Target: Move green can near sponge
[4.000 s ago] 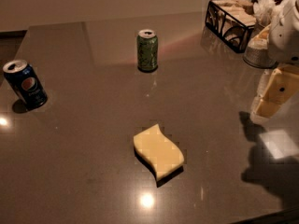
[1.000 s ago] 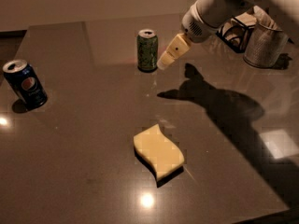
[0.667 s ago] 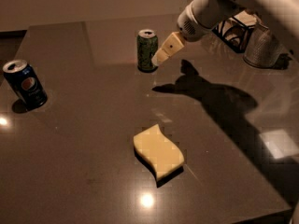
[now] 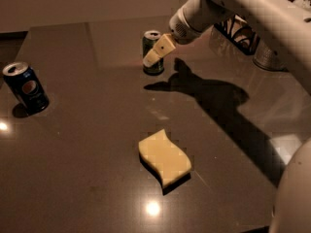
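The green can (image 4: 150, 46) stands upright at the back middle of the dark table, with its silver top showing. The pale yellow sponge (image 4: 164, 157) lies flat in the front middle, well in front of the can. My gripper (image 4: 154, 55) reaches in from the upper right on the white arm. Its tan fingers (image 4: 159, 50) overlap the can's right front side, at or just in front of the can.
A dark blue Pepsi can (image 4: 26, 87) stands at the left. A black wire basket (image 4: 238, 29) and a metal container (image 4: 266, 57) sit at the back right. The arm casts a long shadow (image 4: 221, 103) across the table's right half.
The gripper swung in from the right edge toward the green can and now overlaps its right side. The cans and sponge have not moved.
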